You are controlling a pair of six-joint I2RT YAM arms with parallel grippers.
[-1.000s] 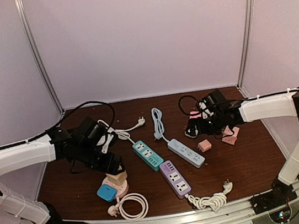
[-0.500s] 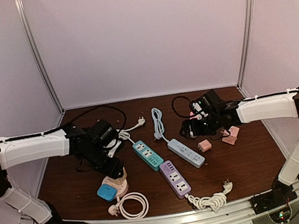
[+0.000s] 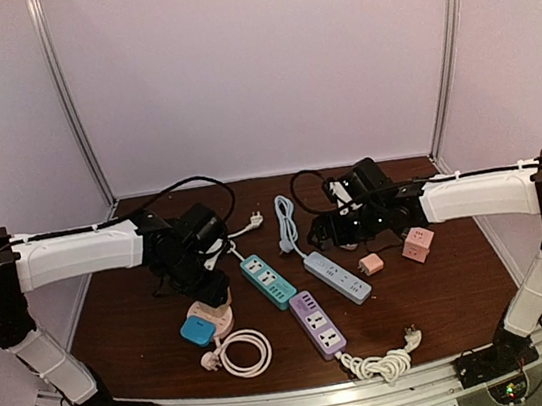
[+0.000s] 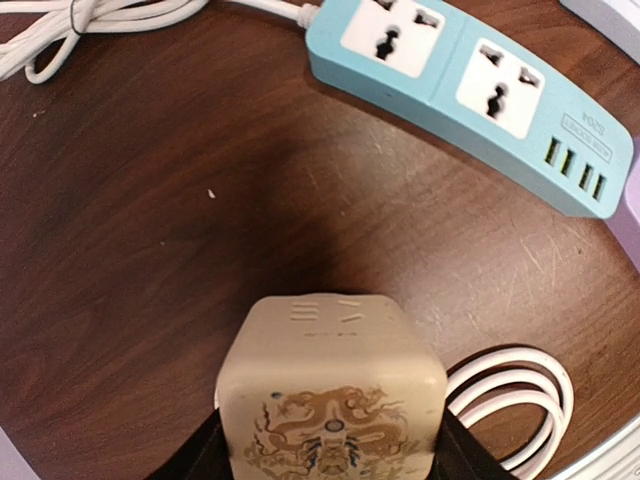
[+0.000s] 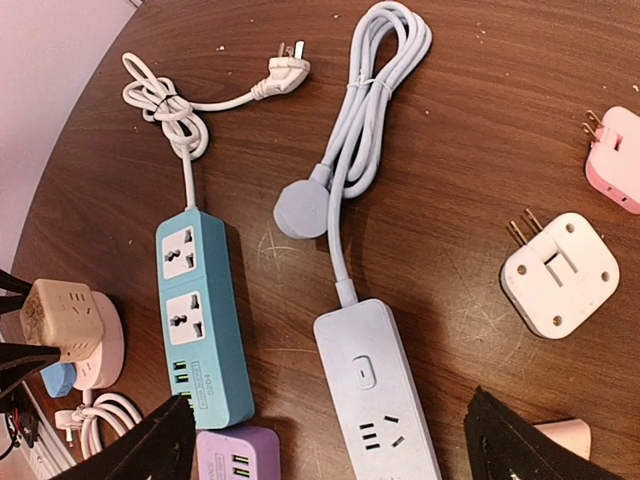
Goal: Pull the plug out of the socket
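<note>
Gripping: left pincer [image 4: 325,450] is closed on the cube [image 4: 330,390], with a dark finger against each of its sides.
Cube: beige plug block with a dragon print on the near face and slots on top. It sits on the socket [image 5: 105,350], touching it.
Socket: round pink base at the counter's [image 4: 150,250] front left. The right wrist view shows the cube on top of it.
Seating: can't tell whether the plug's pins are in or partly out.
Right pincer [image 5: 335,445]: open wide and holding nothing. It hangs above the white strip [image 5: 375,400], near the back centre.
Teal strip [image 4: 470,90]: lies flat just beyond the cube, apart from it, with its cord bundled at the far end.
Purple strip [image 3: 316,323]: at front centre, beside the teal one.
Blue plug [image 3: 196,330]: plugged into the socket on its front-left side. A white cord coil [image 3: 244,353] lies next to it.
White adapter [image 5: 558,275]: lies prongs out, right of the white strip.
Pink adapter [image 5: 615,160]: just past the white one, at the right wrist view's edge.
</note>
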